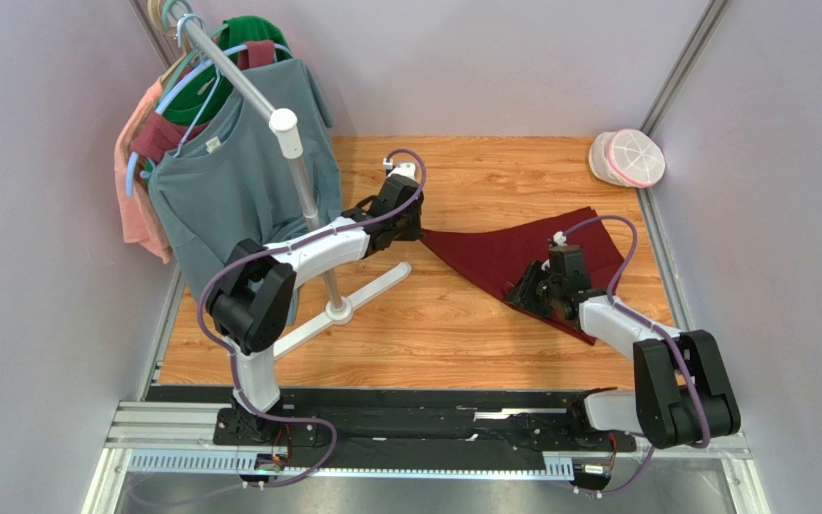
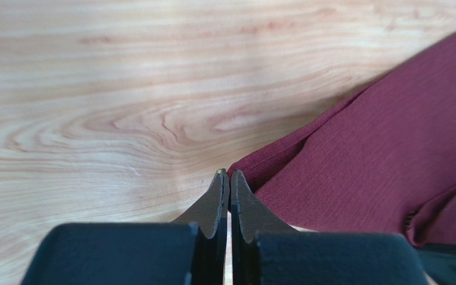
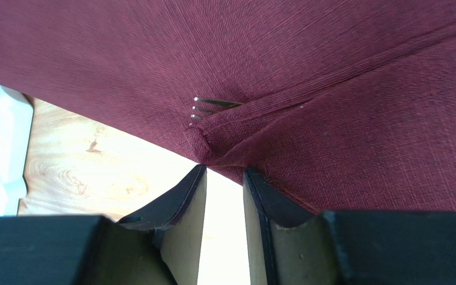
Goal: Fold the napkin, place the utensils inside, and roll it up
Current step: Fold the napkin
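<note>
Left claw point(image 2: 229, 174) is pressing its two fingers flat together, tips meeting right at the pointed left corner of the napkin point(image 1: 503, 255). Whether any fabric is caught between them, I cannot tell. Its arm is rising from the near left base, bending at the elbow and reaching out rightward across the wooden table point(image 1: 469, 171). It is passing over the white rack base point(image 1: 378, 284) on the way.

The right claw point(image 3: 224, 169) is holding its fingers partly apart, with bare wood showing in the gap between them. Their tips are resting at the near edge of the cloth, where the fabric is puckering into a small gather. Its arm is folding back at the near right, the forearm angling leftward and away from the base to reach that edge.

The napkin is lying on the right half of the table as a rough triangle of plain maroon. One long edge is running diagonally from the left corner toward the near right. In the right wrist view a flap is overlapping the layer beneath along a straight ridge. The fork point(image 3: 212, 107) is poking out from under that flap (only its bright tines are showing, the handle being hidden under the cloth). A grey-blue shirt point(image 1: 222, 182) is hanging on the rack at the left.
</note>
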Tool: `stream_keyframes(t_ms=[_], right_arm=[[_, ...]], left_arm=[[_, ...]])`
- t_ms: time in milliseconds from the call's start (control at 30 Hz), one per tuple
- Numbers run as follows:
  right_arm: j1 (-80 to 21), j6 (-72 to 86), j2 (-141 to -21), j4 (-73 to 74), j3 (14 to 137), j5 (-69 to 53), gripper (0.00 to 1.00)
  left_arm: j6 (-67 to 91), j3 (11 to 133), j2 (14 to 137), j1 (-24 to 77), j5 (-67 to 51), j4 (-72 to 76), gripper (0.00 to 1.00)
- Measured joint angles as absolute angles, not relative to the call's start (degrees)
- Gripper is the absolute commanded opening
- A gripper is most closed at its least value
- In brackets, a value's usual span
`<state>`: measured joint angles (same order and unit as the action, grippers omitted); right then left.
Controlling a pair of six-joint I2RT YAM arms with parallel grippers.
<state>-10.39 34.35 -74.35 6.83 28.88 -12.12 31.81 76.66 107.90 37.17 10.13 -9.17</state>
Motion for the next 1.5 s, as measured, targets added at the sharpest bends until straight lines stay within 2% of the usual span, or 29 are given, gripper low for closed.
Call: stream_keyframes(t_ms=[300, 533, 700, 967, 1500], right_arm=[[-18.17, 36.71, -74.87, 5.1, 33.76, -12.12, 0.34], [-19.0, 37.5, -72.71, 7.31, 36.32, -11.75, 0.36], [-13.61, 35.2, -68.12, 11.2, 39.9, -10.26, 0.36], [0.47, 32.08, -63.02, 16.47, 40.64, -10.2, 0.36], [4.73, 30.0, -53.78, 22.5, 37.89, -8.8, 0.36]], left_arm=[[27.88, 76.66, 103.57, 34.0, 11.2, -8.69, 0.0], [23.16, 76.66, 100.49, 33.87, 7.11, -7.16, 0.0], [21.3, 76.69, 97.93, 34.87, 1.04, -4.43, 0.0], [17.47, 81.28, 99.59, 43.57, -2.11, -3.9, 0.0], [16.62, 86.94, 111.26, 56.03, -3.01, -2.9, 0.0]])
